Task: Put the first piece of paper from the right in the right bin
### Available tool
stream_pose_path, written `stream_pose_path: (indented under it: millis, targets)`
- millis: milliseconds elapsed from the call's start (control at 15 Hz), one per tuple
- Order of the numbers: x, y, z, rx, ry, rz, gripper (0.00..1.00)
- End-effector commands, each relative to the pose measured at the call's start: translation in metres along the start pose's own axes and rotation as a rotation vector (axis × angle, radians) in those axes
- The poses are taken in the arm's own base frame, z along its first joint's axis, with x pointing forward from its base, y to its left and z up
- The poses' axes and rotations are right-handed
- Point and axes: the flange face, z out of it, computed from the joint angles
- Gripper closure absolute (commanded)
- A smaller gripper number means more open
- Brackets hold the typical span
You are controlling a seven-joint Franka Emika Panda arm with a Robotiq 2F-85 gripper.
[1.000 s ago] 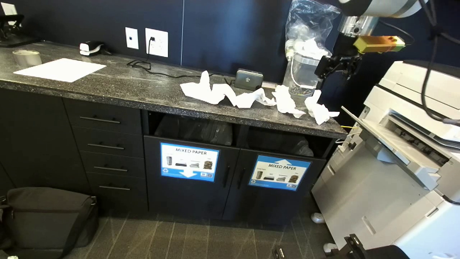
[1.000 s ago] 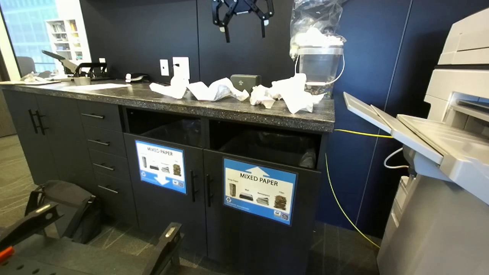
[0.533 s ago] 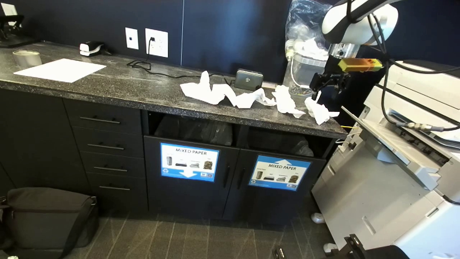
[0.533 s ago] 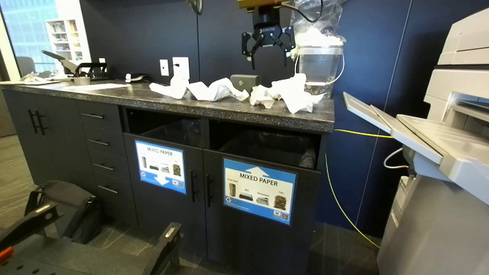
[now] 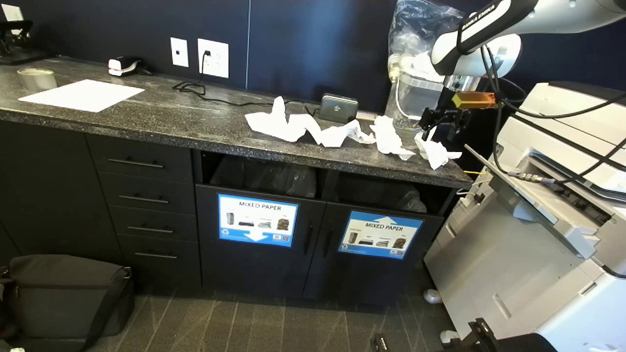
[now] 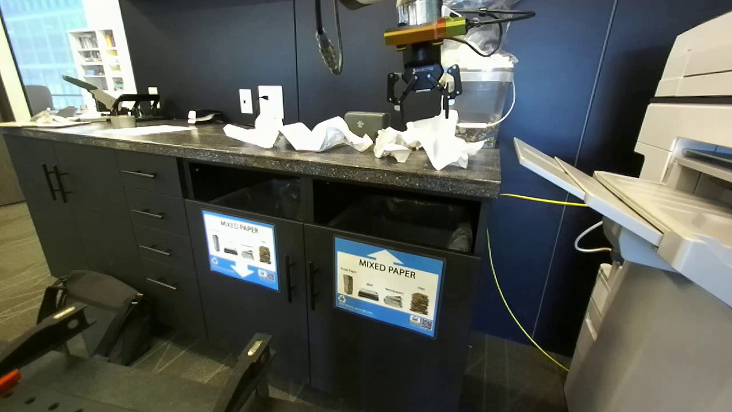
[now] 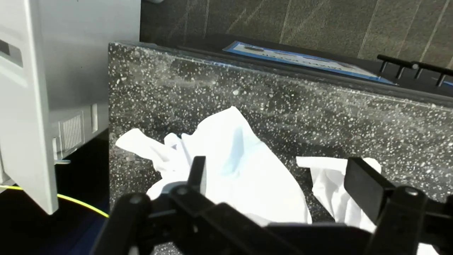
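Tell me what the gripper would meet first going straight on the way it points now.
The rightmost crumpled paper, most likely: the open gripper points down at it, though depth is unclear and contact can't be ruled out.

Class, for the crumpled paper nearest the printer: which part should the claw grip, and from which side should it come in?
I'd bring the claw down from above and pinch the raised peak of the crumpled paper. In an exterior view that part stands up, so it should pinch more easily than the spread-out body. A neighbouring paper lies close beside it, so avoid catching both.
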Motion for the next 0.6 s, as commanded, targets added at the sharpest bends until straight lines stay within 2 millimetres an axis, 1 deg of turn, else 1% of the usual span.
stream_pose_path:
  millis: [0,333,533]
  targets:
    - [0.024,0.004,-0.001,-0.002,0.023,0.011,0.0]
    - [0.039,0.001,0.011,0.005,0.011,-0.02,0.0]
    - [0.045,0.0,0.02,0.014,-0.006,-0.031,0.0]
